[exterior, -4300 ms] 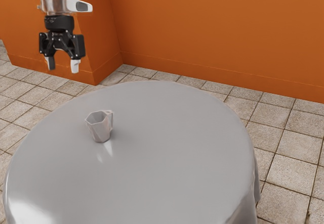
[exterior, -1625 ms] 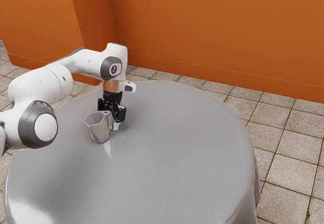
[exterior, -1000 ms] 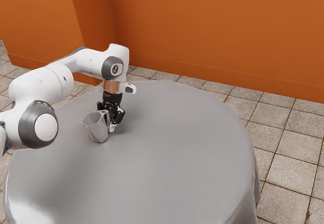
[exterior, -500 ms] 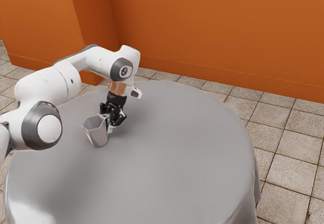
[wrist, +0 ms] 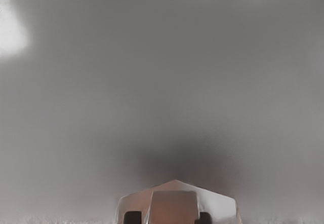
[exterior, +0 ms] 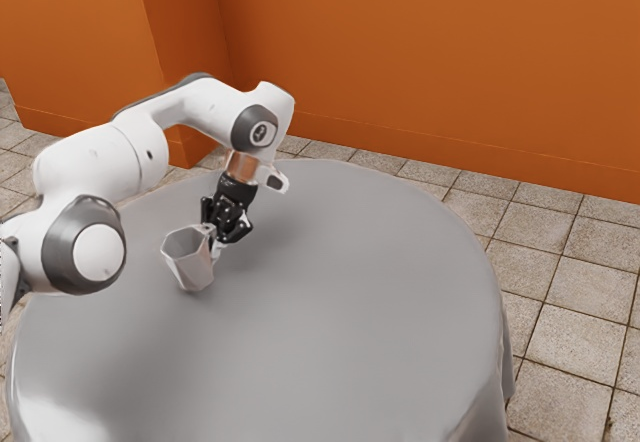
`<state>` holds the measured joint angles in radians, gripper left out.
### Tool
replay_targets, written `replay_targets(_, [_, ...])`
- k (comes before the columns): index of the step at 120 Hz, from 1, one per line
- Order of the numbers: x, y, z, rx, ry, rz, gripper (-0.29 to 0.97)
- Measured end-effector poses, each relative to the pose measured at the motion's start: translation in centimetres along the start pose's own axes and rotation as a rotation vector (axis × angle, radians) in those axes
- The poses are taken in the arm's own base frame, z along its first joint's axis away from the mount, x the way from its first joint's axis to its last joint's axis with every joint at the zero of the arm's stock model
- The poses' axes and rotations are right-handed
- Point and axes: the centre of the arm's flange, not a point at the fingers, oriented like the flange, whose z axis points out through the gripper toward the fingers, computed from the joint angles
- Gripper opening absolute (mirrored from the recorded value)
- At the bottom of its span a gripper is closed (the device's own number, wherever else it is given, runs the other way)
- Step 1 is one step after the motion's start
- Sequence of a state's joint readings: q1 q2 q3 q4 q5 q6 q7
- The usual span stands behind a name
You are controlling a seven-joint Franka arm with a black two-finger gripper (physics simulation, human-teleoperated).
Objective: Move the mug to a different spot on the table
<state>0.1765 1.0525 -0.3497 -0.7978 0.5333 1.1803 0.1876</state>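
Note:
A grey faceted mug (exterior: 187, 258) stands on the exterior view's left part of the round grey table (exterior: 330, 302), leaning slightly. My black gripper (exterior: 214, 239) comes down at a slant from the upper right and is shut on the mug's rim and handle side. In the wrist view the mug (wrist: 177, 203) sits right under my hand, with the grey table top (wrist: 162, 82) beyond it.
An orange wall (exterior: 430, 52) and a tiled floor (exterior: 570, 282) lie behind and to the exterior view's right of the table. My white arm (exterior: 120, 162) hangs over the table's left edge. Bare table top stretches right of the mug.
My gripper came down beside the mug and shut on its handle side. Since then the mug has shifted slightly to the exterior view's left, and my wrist has swung right, tilting the hand.

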Motion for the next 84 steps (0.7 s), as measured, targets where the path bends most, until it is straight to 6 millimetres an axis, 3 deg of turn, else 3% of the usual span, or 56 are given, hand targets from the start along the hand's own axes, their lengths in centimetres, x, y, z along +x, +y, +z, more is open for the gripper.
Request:
replay_targets(15, [0.4, 4.6, -2.0, 0.022, 0.016, 0.048, -0.06])
replay_targets(27, [0.6, 7.1, -3.1, 0.015, 0.04, 0.069, -0.06])
replay_targets(84, [2.3, 11.4, -5.3, -0.005, 0.176, 0.038, -0.07])
